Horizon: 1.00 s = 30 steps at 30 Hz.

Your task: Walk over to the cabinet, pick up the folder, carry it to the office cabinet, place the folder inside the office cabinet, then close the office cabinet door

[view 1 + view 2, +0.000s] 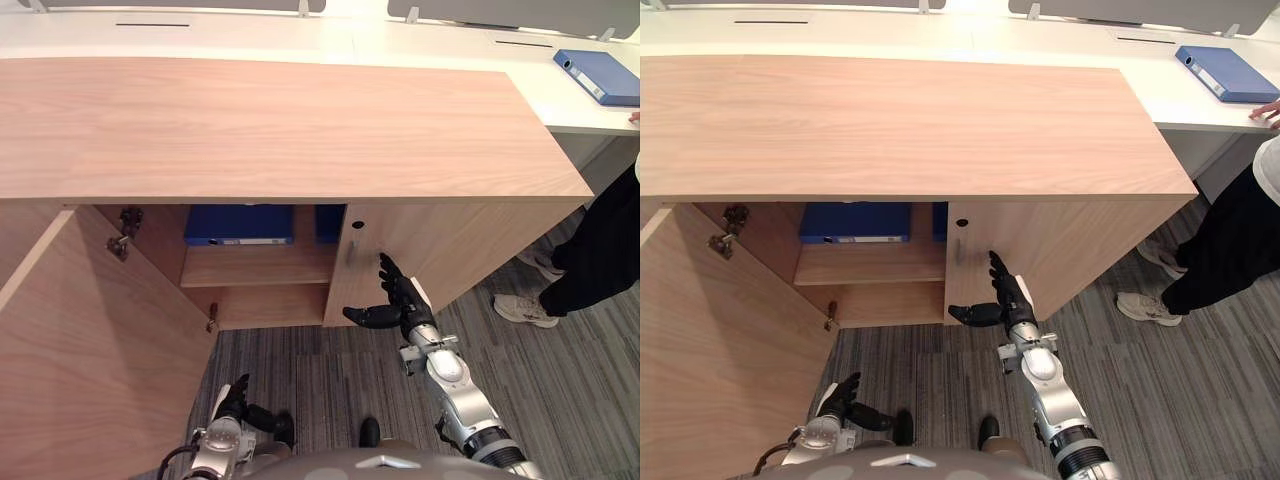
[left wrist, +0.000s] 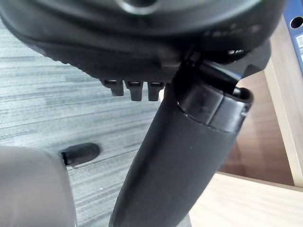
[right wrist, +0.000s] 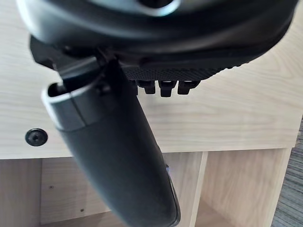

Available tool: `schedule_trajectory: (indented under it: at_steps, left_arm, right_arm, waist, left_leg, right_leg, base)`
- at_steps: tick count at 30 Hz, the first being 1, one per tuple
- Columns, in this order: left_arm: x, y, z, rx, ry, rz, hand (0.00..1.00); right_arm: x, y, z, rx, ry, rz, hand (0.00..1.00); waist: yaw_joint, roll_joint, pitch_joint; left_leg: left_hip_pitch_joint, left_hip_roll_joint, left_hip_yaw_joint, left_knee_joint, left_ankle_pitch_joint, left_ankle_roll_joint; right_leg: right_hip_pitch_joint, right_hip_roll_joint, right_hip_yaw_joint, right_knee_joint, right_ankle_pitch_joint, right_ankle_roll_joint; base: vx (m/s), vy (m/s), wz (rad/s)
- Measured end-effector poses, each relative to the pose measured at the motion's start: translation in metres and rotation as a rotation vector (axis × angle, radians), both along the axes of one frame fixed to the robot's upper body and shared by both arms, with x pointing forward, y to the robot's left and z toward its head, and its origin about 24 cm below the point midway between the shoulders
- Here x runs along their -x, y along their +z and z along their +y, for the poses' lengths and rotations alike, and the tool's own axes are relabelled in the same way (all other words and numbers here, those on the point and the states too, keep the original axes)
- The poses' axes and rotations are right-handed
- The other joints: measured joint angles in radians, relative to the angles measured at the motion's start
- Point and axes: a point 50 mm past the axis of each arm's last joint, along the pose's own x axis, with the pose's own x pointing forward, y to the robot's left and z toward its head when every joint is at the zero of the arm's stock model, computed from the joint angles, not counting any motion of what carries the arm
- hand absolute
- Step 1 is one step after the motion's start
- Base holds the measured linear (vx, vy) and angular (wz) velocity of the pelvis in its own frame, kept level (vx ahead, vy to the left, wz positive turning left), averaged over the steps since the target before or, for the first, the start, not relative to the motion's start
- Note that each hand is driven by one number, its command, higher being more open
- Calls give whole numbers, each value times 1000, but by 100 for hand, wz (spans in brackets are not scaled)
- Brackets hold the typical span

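Observation:
A blue folder [image 1: 240, 224] lies flat on the upper shelf inside the wooden office cabinet [image 1: 280, 130]; another blue edge [image 1: 330, 222] shows beside it. The cabinet's left door [image 1: 90, 350] stands wide open, swung out toward me. My right hand [image 1: 398, 298] is open, its straight fingers resting against the face of the right door [image 1: 450, 250], just right of that door's metal handle [image 1: 352, 250] and keyhole [image 3: 36, 137]. My left hand [image 1: 237, 398] hangs low over the carpet in front of the open door, fingers relaxed and holding nothing.
A second blue folder [image 1: 600, 75] lies on the white desk [image 1: 430, 45] behind the cabinet, at the far right. A person in dark trousers [image 1: 600, 250] and white shoes [image 1: 525, 310] stands by the cabinet's right end. Grey striped carpet [image 1: 560, 390] stretches in front.

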Motion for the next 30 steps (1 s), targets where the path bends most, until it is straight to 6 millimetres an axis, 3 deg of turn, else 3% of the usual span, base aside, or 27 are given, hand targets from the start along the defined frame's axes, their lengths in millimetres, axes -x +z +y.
schedule_trajectory:
  at_steps: [5, 8, 14, 20, 23, 30]
  left_arm:
    - [0, 0, -2, 13, 14, -1, 100]
    - [0, -1, -3, 14, 14, 2, 100]
    - [1, -2, -10, 30, 15, 9, 100]
    - [1, -3, -14, 40, 11, 14, 100]
    - [2, -3, -14, 44, 22, 16, 100]
    - [4, -4, -14, 44, 31, 27, 100]
  right_arm:
    - [5, -13, -10, 32, -39, 55, 100]
    - [18, -32, -17, 41, -101, 140, 100]
    - [64, -78, -24, 68, -176, 386, 100]
    - [102, -107, -28, 75, -225, 591, 100]
    - [113, -113, -28, 94, -218, 648, 100]
    - [116, -118, -34, 97, -265, 687, 100]
  waist:
    - [-4, 13, 8]
    - [-6, 13, 8]
    - [-13, 14, 9]
    - [-23, 17, 10]
    - [-25, 18, 10]
    - [-29, 22, 7]
  left_leg:
    - [-1, 0, -5, -1, 1, -1]
    - [2, 0, -6, -1, 0, -3]
    - [23, 3, 4, -1, -7, -13]
    - [46, 15, 27, -2, -14, -21]
    - [54, 19, 44, -2, -17, -22]
    - [71, 20, 73, -2, -31, -21]
  right_leg:
    - [3, 0, -7, -3, -1, -2]
    - [12, 1, -11, -14, -1, -2]
    - [42, 6, -9, -36, -2, -3]
    - [53, 18, 12, -36, -3, -6]
    - [53, 22, 24, -36, -1, -8]
    - [57, 24, 55, -41, 0, -9]
  base:
    - [-12, -1, 3]
    - [11, 1, 1]
    - [22, 0, -2]
    - [-22, -3, -11]
    - [-29, 1, -19]
    - [3, 8, -12]
